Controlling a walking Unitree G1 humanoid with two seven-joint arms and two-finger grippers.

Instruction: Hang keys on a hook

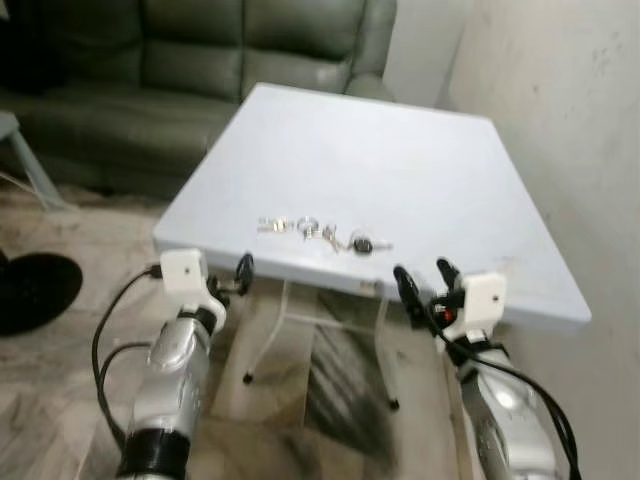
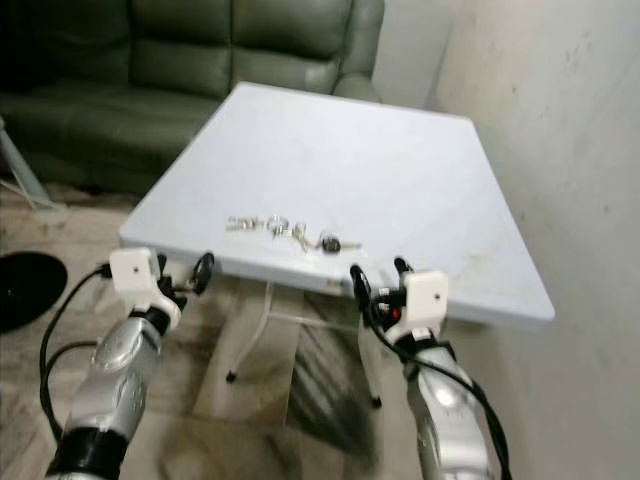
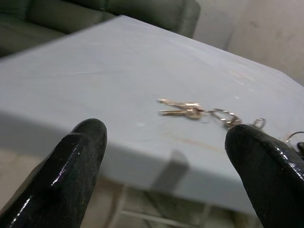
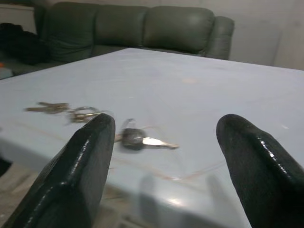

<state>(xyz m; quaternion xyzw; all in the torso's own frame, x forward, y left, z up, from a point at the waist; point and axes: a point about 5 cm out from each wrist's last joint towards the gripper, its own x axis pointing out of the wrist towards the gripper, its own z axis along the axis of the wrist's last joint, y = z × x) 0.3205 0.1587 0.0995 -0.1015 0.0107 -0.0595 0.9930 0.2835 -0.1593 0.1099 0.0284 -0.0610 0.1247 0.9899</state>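
On table, one keys bunch.

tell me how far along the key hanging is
Nothing looks done yet: the keys lie strung out near the front edge of the white table, untouched. In hand is only the approach: the left hand and right hand are both open, held just off that edge, holding nothing. Left to do: grasp the keys, lift them, and hang them on a hook.

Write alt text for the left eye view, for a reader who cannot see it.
A bunch of keys lies near the front edge of a white folding table. The left gripper and right gripper, both open, hover just short of that edge. A green sofa stands behind.
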